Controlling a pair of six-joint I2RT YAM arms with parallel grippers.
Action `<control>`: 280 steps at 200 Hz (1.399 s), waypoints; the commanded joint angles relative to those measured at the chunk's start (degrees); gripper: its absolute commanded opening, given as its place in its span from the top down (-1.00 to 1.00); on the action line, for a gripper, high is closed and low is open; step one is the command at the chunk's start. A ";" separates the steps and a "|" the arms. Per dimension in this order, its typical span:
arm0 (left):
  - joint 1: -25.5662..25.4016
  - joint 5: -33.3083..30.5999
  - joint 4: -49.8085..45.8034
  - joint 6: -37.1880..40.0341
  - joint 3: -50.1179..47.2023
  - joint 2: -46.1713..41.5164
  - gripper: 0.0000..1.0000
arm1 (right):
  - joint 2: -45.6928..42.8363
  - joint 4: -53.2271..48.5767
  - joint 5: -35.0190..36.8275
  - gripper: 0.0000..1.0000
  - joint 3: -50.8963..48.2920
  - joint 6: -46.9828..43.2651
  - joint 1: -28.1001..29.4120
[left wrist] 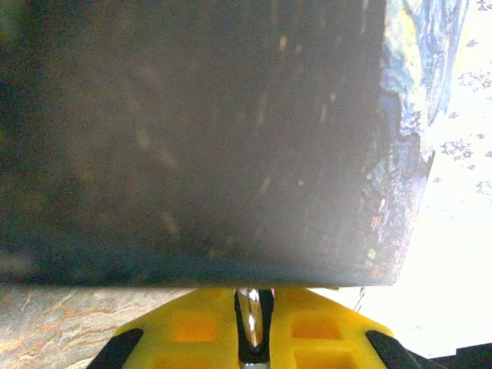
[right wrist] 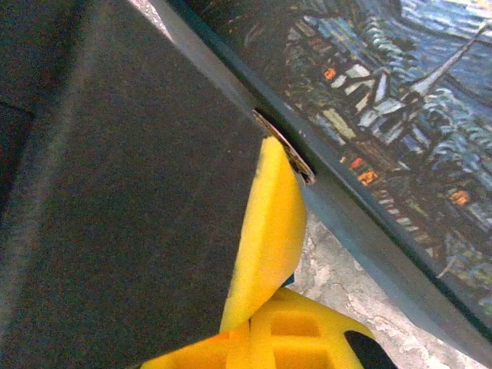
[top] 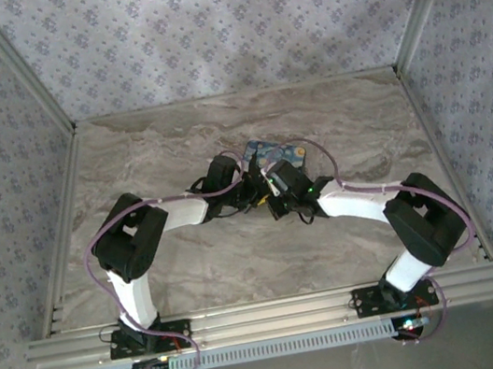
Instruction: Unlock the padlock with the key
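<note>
From where I stand, the 2 arms meet at the near edge of the tin [top: 272, 153], out on the marble table [top: 154, 143].

Left of the tin's middle, the left gripper [left wrist: 252, 307] sits tight under the tin's dark side. Its 2 yellow pads [left wrist: 192, 327] are drawn narrow on a shiny silvery bar [left wrist: 251, 319]. I'd guess that bar belongs to the padlock, but it could be the key. Too little of it shows to say.

The tin's painted lid tilts up toward the far side.

Just right of that, the right gripper [right wrist: 273, 154] has a yellow fingertip [right wrist: 269, 215] pressed up to the tin's rim, touching a thin metal sliver [right wrist: 286, 150]. I can't tell whether it's part of the tin or something held, but those fingers are nearly closed.

So the padlock, by my reckoning, is in that knot of grippers at the tin's near edge.

It should be light, hard and stiff, and not fragile. It will be smooth and slippery, and apt to swivel in soft pads. I'd take it across the flat faces of its body, keeping the keyhole end and the shackle free. The key is best pinched flat by its head.
</note>
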 commanded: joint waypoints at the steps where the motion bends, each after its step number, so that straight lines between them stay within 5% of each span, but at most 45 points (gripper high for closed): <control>1: -0.50 3.16 -0.17 0.03 1.23 -2.56 0.92 | -1.10 1.84 -0.01 0.72 0.06 1.09 -0.63; 22: -0.51 2.63 -0.93 0.65 0.99 -2.47 0.87 | -2.57 1.97 0.12 0.40 -1.30 1.92 -0.59; 114: -0.46 -0.94 -6.42 5.76 -1.05 -4.26 0.58 | -10.22 2.64 -0.06 0.36 -8.78 6.34 -1.30; 280: 3.73 -13.41 -19.49 15.69 -3.47 -17.49 0.26 | 3.63 4.81 -4.66 0.36 3.10 4.98 -13.74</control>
